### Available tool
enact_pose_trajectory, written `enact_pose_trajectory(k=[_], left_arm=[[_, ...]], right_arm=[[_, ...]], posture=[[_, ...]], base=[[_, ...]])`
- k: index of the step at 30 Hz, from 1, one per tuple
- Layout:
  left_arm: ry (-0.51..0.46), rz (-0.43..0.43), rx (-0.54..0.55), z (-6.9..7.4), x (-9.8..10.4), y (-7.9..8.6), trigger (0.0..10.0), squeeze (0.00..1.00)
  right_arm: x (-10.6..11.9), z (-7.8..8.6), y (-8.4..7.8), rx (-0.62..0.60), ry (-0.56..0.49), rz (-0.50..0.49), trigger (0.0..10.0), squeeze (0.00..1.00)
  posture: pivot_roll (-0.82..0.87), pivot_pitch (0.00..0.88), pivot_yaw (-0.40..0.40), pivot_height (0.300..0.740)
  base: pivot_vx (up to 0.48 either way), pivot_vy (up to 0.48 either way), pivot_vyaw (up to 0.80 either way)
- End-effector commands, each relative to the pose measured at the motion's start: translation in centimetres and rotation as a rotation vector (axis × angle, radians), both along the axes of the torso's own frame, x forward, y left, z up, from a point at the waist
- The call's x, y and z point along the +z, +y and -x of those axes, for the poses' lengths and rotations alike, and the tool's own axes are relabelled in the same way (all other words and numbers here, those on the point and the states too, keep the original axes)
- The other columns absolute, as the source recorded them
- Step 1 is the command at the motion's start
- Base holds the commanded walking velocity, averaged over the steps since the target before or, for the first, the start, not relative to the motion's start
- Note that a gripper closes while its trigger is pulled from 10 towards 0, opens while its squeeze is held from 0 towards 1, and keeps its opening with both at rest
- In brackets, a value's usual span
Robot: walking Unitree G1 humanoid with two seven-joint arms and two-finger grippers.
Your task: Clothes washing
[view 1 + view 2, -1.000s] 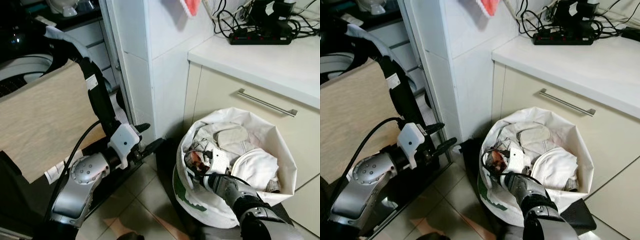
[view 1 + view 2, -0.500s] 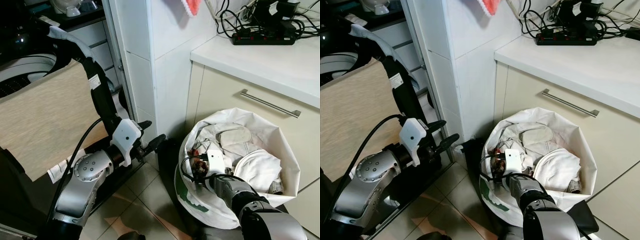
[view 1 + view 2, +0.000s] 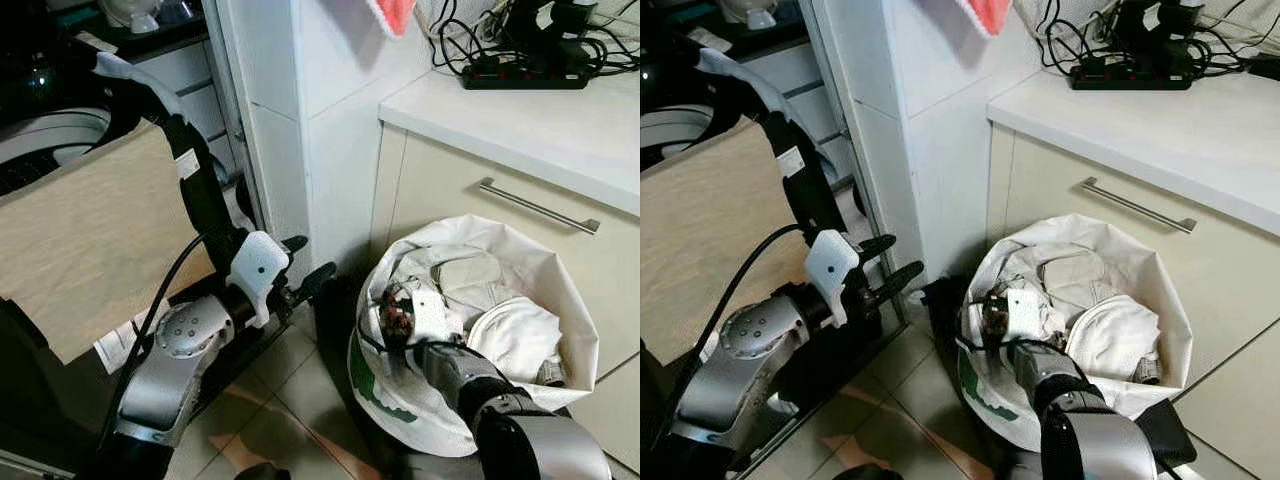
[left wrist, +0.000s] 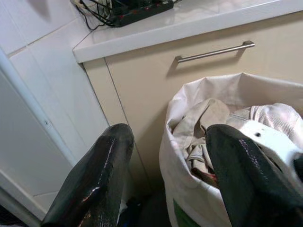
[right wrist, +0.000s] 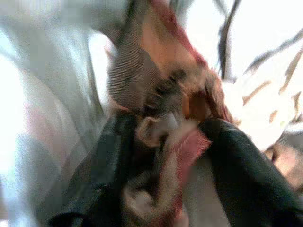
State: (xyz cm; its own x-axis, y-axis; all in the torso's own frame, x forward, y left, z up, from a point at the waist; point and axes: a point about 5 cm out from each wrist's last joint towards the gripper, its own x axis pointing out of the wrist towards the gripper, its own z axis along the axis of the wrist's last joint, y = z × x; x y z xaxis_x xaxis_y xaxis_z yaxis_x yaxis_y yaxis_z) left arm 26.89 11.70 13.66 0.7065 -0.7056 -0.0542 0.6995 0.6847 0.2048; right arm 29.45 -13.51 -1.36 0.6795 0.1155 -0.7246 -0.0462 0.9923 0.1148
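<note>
Since a second ago the right gripper has turned slightly at the near-left rim of the white laundry bag, and a reddish-brown patterned garment now bunches between its black fingers, which pinch the cloth; the blurred wrist view shows the fabric crumpled, with no clear long axis. The left gripper has edged a little toward the bag and hangs over the tiled floor with its two fingers spread apart, pointing at the wall and cabinet beside the bag and holding nothing. The bag stands upright on a black stand against the beige cabinet with the bar handle, heaped with pale clothes. To the robot's left a tan board lies on a black frame, crowding the left arm. Beyond, a white tiled pillar rises between them, and on the tabletop a black power strip lies with tangled cables.
</note>
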Motion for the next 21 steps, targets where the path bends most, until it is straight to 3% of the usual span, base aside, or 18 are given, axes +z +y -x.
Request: enact_pose_trajectory(k=[1,5,9,13,14,15,16,18,21], left_arm=[[-0.021,-0.015,0.004,-0.2,0.5,-0.1,10.0,0.00],[-0.023,-0.010,0.021,-0.3,0.5,0.1,10.0,0.00],[-0.028,-0.003,0.023,-0.6,0.6,-0.2,10.0,0.00],[-0.028,-0.002,0.027,-0.8,0.5,-0.4,10.0,0.00],[-0.027,0.000,0.026,-0.8,0.4,-0.5,10.0,0.00],[-0.026,0.001,0.025,-0.8,0.4,-0.6,10.0,0.00],[-0.025,0.001,0.020,-0.8,0.3,-0.7,10.0,0.00],[-0.026,-0.006,0.013,-0.6,0.3,-0.7,10.0,0.00],[-0.027,-0.009,0.016,-0.7,0.4,-0.4,10.0,0.00]], right_arm=[[1.7,-1.7,0.5,0.028,-0.090,0.022,0.0,0.00],[5.9,-4.9,2.1,0.076,-0.288,-0.010,0.0,0.00],[8.8,-6.6,2.8,0.097,-0.425,-0.026,0.0,0.00],[9.2,-6.8,2.4,0.110,-0.441,0.008,0.0,0.00],[8.2,-6.4,2.0,0.040,-0.368,-0.073,0.0,0.00],[7.4,-6.0,1.8,-0.009,-0.317,-0.135,8.9,0.63],[6.6,-5.4,1.8,-0.063,-0.259,-0.225,10.0,1.00],[5.9,-4.7,2.9,-0.069,-0.191,-0.370,10.0,1.00],[5.4,-3.7,3.1,-0.035,-0.187,-0.384,10.0,1.00]], posture=[[-0.01,0.007,0.058,0.724],[-0.02,0.004,0.056,0.724],[-0.03,0.000,0.052,0.724],[-0.05,0.000,0.052,0.724],[-0.06,0.000,0.053,0.724],[-0.06,0.000,0.053,0.724],[-0.05,0.000,0.055,0.724],[-0.05,0.000,0.057,0.724],[-0.05,0.005,0.058,0.724]], base=[[0.000,0.000,0.00],[0.000,0.000,0.00],[0.000,0.000,0.00],[0.000,0.000,0.00],[0.000,0.000,0.00],[0.000,0.000,0.00],[0.000,0.000,0.00],[0.000,0.000,0.00],[0.000,0.000,0.00]])
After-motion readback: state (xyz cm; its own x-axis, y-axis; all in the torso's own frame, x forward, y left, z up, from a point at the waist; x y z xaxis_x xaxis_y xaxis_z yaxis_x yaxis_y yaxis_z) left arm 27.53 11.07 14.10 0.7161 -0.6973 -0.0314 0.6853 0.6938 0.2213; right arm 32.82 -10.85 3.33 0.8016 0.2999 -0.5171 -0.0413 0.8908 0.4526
